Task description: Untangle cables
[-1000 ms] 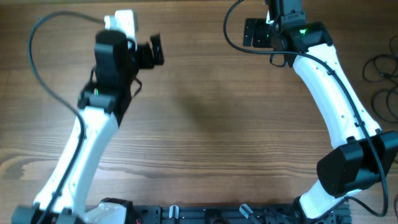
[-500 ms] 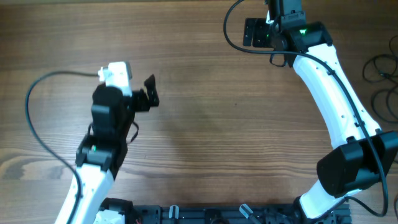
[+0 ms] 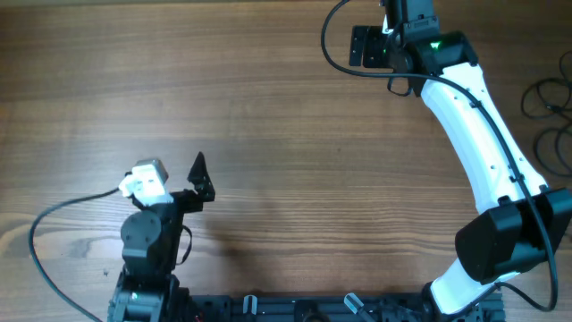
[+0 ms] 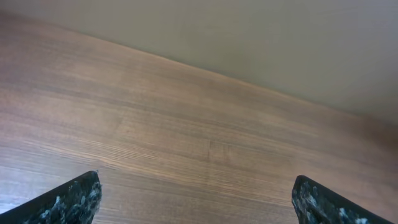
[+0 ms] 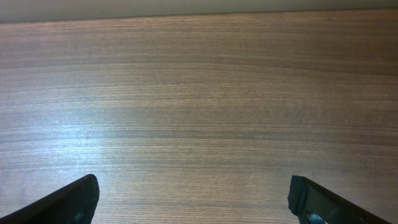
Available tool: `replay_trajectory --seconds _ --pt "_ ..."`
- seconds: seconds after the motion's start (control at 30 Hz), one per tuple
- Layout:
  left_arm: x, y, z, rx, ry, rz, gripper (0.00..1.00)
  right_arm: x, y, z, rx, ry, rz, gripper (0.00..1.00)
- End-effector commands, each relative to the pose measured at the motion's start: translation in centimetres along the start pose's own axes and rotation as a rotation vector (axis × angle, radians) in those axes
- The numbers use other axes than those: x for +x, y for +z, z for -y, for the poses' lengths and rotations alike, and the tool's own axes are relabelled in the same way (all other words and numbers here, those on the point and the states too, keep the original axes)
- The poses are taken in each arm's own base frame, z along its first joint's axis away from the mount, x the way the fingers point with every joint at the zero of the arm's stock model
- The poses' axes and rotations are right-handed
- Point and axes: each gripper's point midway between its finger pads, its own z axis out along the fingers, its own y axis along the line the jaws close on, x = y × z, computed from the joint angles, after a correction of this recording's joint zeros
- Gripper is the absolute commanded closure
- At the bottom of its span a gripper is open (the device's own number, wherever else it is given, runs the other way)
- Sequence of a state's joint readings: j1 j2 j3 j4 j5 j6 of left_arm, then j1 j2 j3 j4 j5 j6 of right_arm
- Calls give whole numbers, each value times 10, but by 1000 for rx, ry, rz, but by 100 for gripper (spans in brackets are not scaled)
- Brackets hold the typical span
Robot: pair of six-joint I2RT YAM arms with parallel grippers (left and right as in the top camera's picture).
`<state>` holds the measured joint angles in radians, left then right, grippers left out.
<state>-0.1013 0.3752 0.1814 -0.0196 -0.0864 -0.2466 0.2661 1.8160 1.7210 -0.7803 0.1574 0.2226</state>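
I judge the step in hand to be the left arm drawing back to its base, and neither gripper has hold of anything. The cables (image 3: 547,100) lie on the table (image 3: 295,179) just outside the right arm (image 3: 483,134), on the side away from the left arm (image 3: 147,255), and they run off the edge of the overhead view. The right gripper (image 3: 365,46) sits at the right arm's far end, facing away from the cables. Its jaws are spread wide and empty, with only bare wood between them. The left gripper (image 3: 198,177) is well apart from the right arm, across the table, equally wide open and empty.

To reach for the cables well, I would swing the right gripper round over the loops and come down on one strand only, at a loose outer bend. The wire is very thin, so I would close fully on it. Then I would lift gently so nothing cinches tight.

Count: two arms, two grippers, one table. I see two clusters of cable loops, but I cannot tell how many separate wires they hold.
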Motion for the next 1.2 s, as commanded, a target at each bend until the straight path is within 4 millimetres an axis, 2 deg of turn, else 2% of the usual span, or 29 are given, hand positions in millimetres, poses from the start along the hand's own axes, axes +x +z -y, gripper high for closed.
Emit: replay_trajectory --seconds 0.0,0.17,0.5,0.73,1.17 --pt "-3 -5 -5 -12 -32 37 0 4 6 -3 -1 10 -15 0" --pt "-8 -12 -6 -12 -31 67 0 4 6 -3 -1 10 -15 0" --pt "4 -15 -9 5 -59 94 0 4 6 -3 -2 10 -15 0" --pt "-2 -19 -9 8 -63 129 0 4 6 -3 -2 10 -15 0" --pt "8 -18 -13 20 -94 159 0 4 6 -3 -1 10 -15 0"
